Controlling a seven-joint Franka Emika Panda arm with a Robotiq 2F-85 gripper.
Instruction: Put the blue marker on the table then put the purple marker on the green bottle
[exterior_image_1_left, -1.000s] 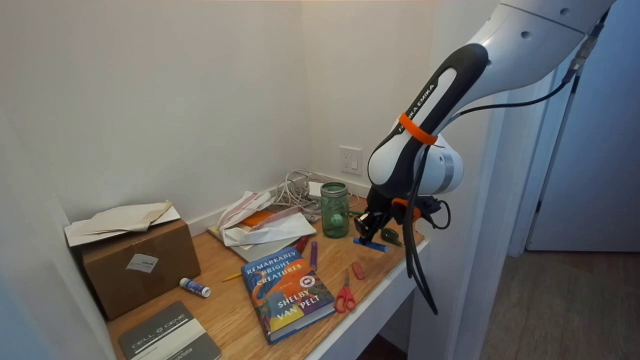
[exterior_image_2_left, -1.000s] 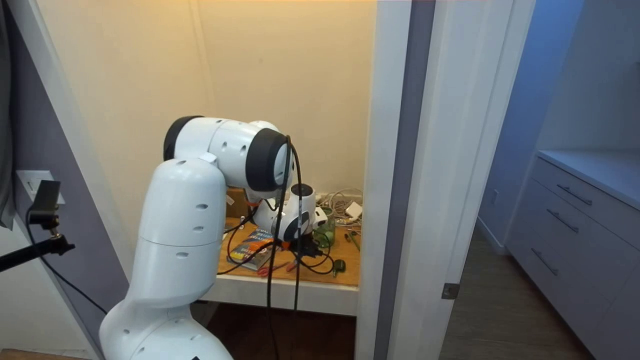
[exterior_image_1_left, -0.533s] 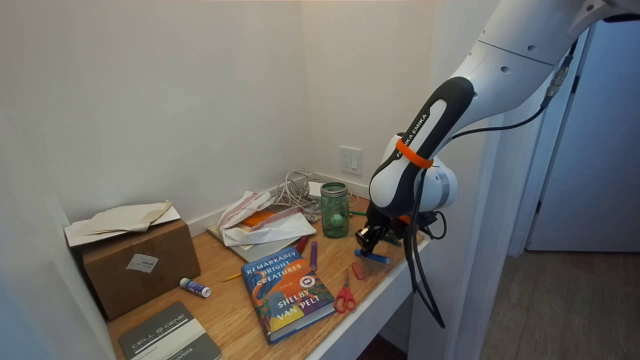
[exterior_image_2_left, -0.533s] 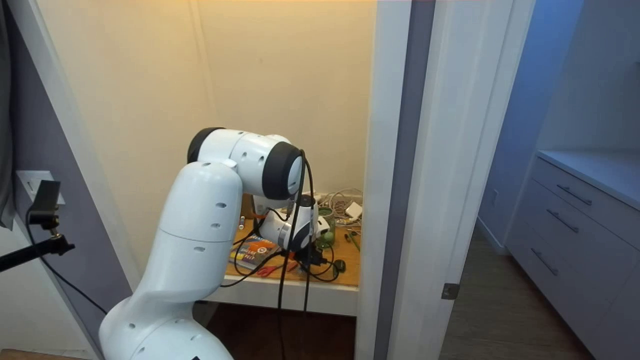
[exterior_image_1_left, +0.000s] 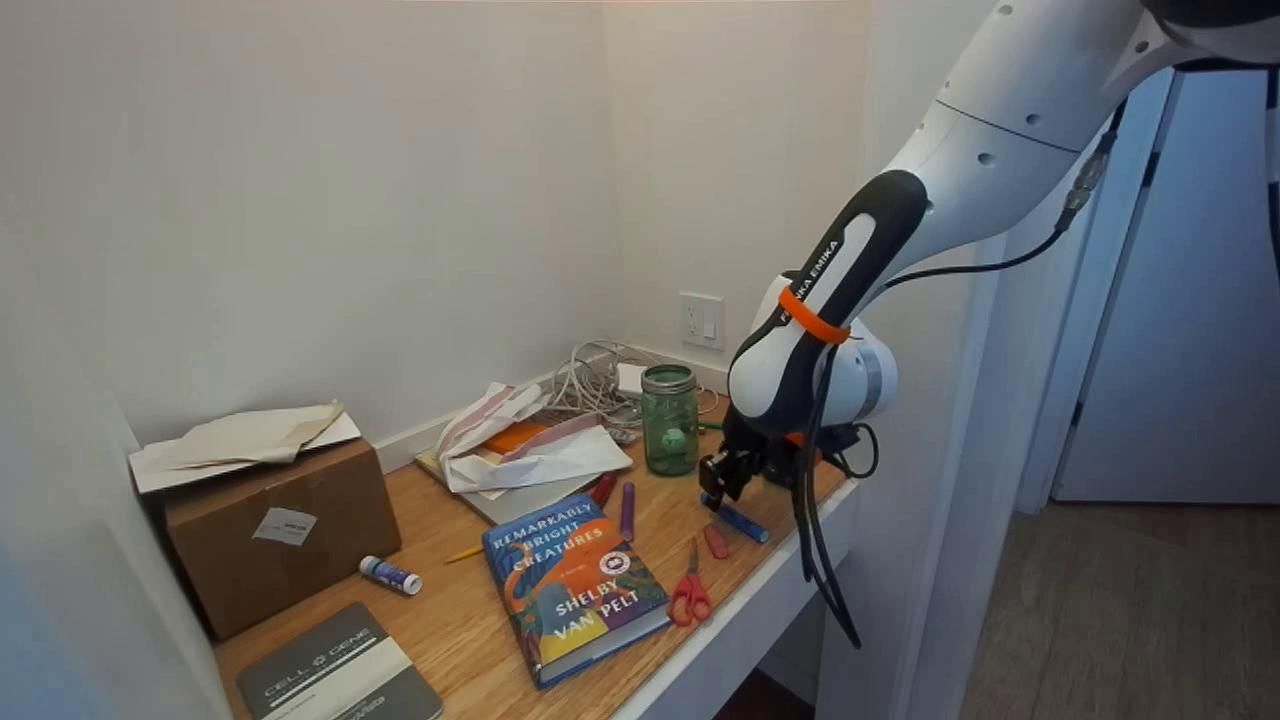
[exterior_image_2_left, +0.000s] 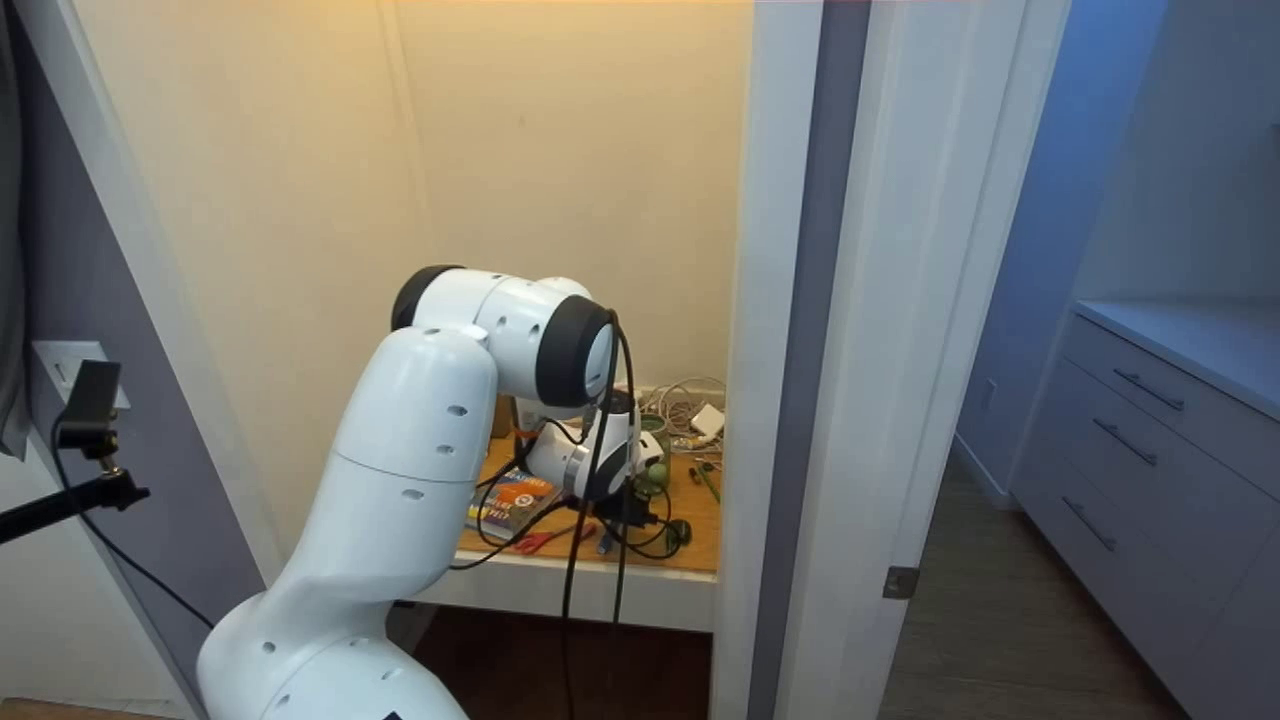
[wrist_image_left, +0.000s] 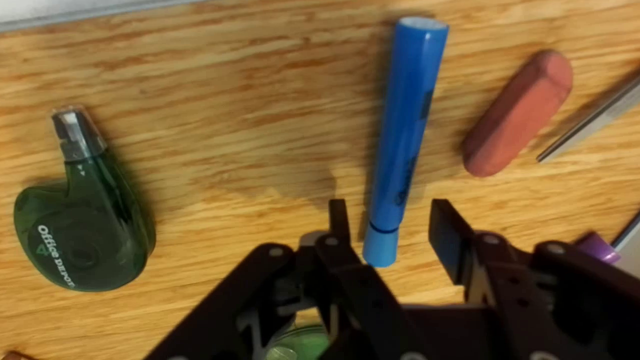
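The blue marker (wrist_image_left: 407, 125) lies on the wooden table (wrist_image_left: 225, 125), its light-blue end toward my gripper. It also shows in both exterior views (exterior_image_1_left: 740, 522) (exterior_image_2_left: 605, 543). My gripper (wrist_image_left: 389, 215) is open, with one finger on each side of the marker's light-blue end and gaps to both. In an exterior view the gripper (exterior_image_1_left: 715, 490) is low over the marker's far end. The purple marker (exterior_image_1_left: 627, 512) lies beside the book; a purple end (wrist_image_left: 598, 247) shows at the wrist view's right. The green bottle (exterior_image_1_left: 668, 425) stands upright behind, partly hidden in the wrist view (wrist_image_left: 302, 342).
A red-pink eraser (wrist_image_left: 517, 115) and red scissors (exterior_image_1_left: 690, 595) lie near the blue marker. A green correction-tape dispenser (wrist_image_left: 85, 225) lies on its other side. A book (exterior_image_1_left: 575, 590), a cardboard box (exterior_image_1_left: 285, 540) and a cable heap (exterior_image_1_left: 590, 385) are also on the table.
The blue marker moved with the gripper toward the table's front edge and came down. It has turned slightly and now lies on the table between open fingers. The arm has shifted and lowered.
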